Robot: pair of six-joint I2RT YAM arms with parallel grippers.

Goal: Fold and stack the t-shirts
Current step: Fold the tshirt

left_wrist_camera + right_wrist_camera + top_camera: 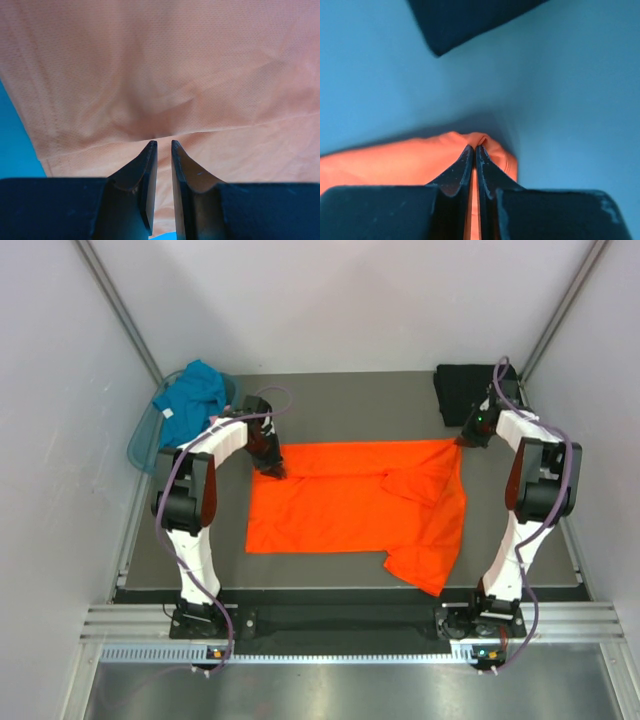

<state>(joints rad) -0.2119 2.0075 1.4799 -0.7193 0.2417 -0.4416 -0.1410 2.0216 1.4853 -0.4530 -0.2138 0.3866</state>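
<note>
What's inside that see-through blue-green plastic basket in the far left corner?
A crumpled teal cloth t-shirt lies heaped in the basket. Anything beneath that shirt is covered and cannot be seen.

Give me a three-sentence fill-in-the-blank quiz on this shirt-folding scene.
1. The teal t-shirt lies in the ___.
2. The black t-shirt sits at the far ___ corner of the table.
3. The right pincer pinches the spread t-shirt, coloured ___.
Missing: basket, right, orange.
</note>
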